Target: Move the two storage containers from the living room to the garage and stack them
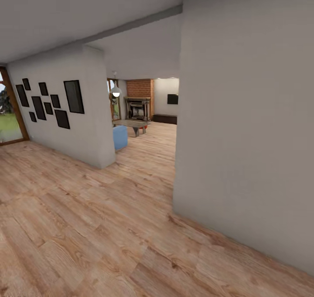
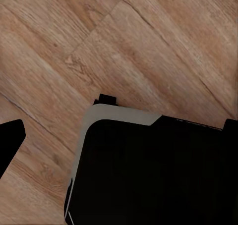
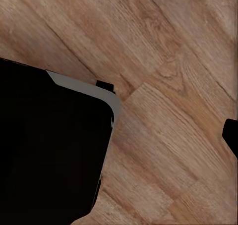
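Hanging over the wood-plank floor (image 2: 148, 46) beside the robot's dark base (image 2: 148, 175), each arm's tool shows at most a black sliver at a wrist view's edge, so I cannot tell whether either is open or closed, and neither is seen carrying anything. Ahead at twelve o'clock, past one grey partition wall (image 1: 244, 127), the living room (image 1: 144, 109) opens with one brick column (image 1: 140, 87), one black TV (image 1: 172, 99), and one low desk (image 1: 131, 124). Judging by this, the task has barely begun: both containers await fetching, possibly the red fleck at the desk's far end.
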Available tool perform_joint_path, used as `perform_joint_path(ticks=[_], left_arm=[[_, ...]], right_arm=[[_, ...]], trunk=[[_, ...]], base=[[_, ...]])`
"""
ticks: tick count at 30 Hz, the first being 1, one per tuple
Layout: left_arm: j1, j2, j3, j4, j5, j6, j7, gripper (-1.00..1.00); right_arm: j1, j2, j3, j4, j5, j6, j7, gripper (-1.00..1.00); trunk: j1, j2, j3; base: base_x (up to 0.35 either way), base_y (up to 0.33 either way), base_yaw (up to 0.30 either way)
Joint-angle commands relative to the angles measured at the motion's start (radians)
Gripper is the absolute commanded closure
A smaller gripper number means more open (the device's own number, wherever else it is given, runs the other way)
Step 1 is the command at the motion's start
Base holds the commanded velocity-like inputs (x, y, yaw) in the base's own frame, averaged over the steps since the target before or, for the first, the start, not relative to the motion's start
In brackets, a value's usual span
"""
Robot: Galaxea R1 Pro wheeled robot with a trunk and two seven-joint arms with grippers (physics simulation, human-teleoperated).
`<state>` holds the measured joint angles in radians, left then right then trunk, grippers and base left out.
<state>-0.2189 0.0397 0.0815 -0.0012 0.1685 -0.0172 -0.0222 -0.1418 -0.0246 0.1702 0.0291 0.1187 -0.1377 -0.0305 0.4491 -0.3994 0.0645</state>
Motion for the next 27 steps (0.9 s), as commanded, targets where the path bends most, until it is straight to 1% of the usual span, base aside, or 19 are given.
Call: perform_joint_path(ticks=[1, 19, 24, 27], left_arm=[[0.000, 0.000, 0.007, 0.001, 0.003, -0.002, -0.002, -1.00], [0.000, 0.000, 0.007, 0.001, 0.003, -0.002, -0.002, -1.00], [0.000, 0.001, 0.007, 0.001, 0.003, -0.001, -0.002, -1.00], [0.000, 0.001, 0.007, 0.001, 0.003, 0.000, -0.002, -1.00]], right_arm=[[-0.001, 0.000, 0.001, 0.003, 0.011, -0.005, -0.003, -1.00], [-0.001, 0.000, -0.001, 0.003, 0.010, -0.005, -0.003, -1.00], [-0.001, 0.000, -0.004, 0.003, 0.009, -0.005, -0.003, -1.00], [-0.001, -0.001, -0.007, 0.003, 0.008, -0.007, -0.002, -1.00]], trunk=[[0.001, -0.001, 0.000], [0.001, -0.001, 0.000], [0.001, -0.001, 0.000], [0.001, -0.001, 0.000]], base=[[0.298, -0.137, 0.280], [0.299, -0.133, 0.283], [0.311, -0.037, 0.274], [0.318, -0.006, 0.113]])
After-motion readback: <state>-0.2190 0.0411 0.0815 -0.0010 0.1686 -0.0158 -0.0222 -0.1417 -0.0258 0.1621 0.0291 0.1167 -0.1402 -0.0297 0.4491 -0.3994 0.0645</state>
